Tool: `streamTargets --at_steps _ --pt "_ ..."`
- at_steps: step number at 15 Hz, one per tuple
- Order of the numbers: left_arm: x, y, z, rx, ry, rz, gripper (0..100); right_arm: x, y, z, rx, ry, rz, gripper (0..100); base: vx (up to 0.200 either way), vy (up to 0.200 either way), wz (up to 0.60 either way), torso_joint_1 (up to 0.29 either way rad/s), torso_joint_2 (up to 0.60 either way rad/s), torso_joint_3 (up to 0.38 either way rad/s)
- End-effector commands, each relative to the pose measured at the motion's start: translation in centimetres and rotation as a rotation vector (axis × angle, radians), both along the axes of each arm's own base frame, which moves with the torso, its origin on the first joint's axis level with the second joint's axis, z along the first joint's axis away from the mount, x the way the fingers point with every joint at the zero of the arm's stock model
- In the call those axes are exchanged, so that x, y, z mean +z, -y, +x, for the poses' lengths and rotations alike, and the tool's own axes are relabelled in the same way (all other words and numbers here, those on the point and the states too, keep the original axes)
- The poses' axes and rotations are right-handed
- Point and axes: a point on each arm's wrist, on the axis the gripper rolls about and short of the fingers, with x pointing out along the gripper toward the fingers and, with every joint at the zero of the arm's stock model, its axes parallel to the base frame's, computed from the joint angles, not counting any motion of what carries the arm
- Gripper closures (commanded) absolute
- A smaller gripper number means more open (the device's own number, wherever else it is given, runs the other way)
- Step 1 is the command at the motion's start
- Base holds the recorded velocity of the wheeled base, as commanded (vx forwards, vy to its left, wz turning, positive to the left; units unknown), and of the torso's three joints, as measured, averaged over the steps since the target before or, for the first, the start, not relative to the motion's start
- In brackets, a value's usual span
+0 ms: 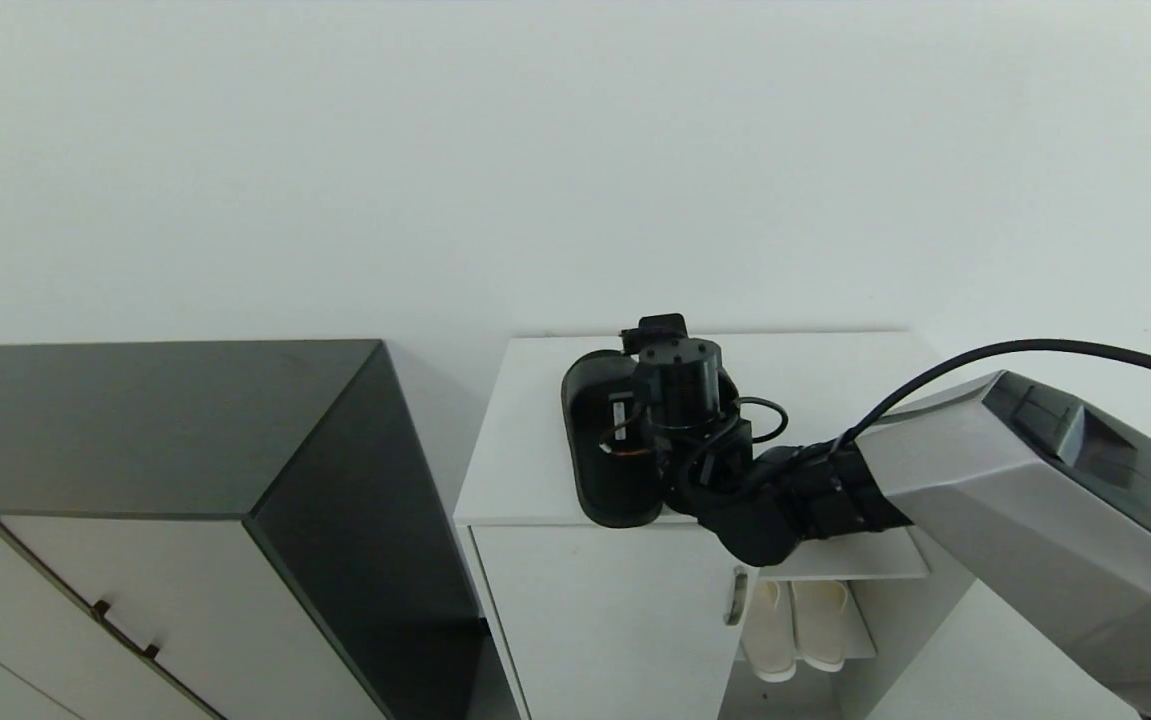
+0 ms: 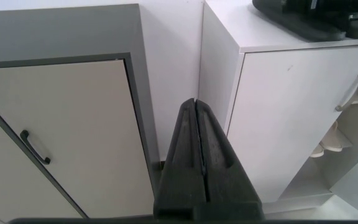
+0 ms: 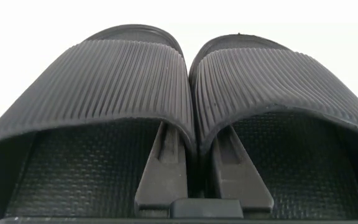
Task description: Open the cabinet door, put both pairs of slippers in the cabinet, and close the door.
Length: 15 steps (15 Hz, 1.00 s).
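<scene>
right claw (image 3: 194,132): pinching black slippers (image 3: 123,81), one finger inside each (inner straps between) | slippers beneath it on cabinet top (image 1: 525,430) | white slippers (image 1: 795,625) lower down, shelved, door (image 1: 615,620) open | left claw (image 2: 196,104): pressed together

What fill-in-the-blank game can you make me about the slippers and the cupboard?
1. The black slippers lie on top of the ____ cabinet.
2. The right gripper has ____ finger inside each of them.
3. The pale slippers sit ____ the cabinet, on a shelf.
4. The left gripper holds ____.

Missing words: white; one; inside; nothing.
</scene>
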Motion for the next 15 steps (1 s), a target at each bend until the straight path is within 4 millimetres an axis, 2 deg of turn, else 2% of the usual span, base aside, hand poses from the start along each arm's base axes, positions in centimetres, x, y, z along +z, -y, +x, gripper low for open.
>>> streamTargets --at_steps 1,3,7,9,14,15 --pt "0.0 0.0 0.0 0.000 -0.001 0.000 100 2.8 0.6 -2.2 0.023 0.024 0.024 100 0.000 0.000 0.00 0.000 0.00 0.000" --pt "0.0 0.0 0.0 0.000 -0.001 0.000 100 4.0 1.4 -4.8 0.052 0.014 0.016 100 0.000 0.000 0.00 0.000 0.00 0.000" --pt "0.0 0.0 0.0 0.000 -0.001 0.000 100 2.5 4.1 -10.2 0.153 -0.050 -0.027 100 0.000 0.000 0.00 0.000 0.00 0.000" --pt "0.0 0.0 0.0 0.000 -0.001 0.000 100 2.2 4.8 -10.9 0.202 -0.053 -0.023 100 0.000 0.000 0.00 0.000 0.00 0.000" --pt "0.0 0.0 0.0 0.000 -0.001 -0.001 100 1.9 4.8 -10.9 0.202 -0.058 -0.028 100 0.000 0.000 0.00 0.000 0.00 0.000" --pt "0.0 0.0 0.0 0.000 -0.001 -0.001 100 2.0 4.8 -10.9 0.202 -0.057 -0.027 100 -0.200 0.000 0.00 -0.002 0.01 0.002"
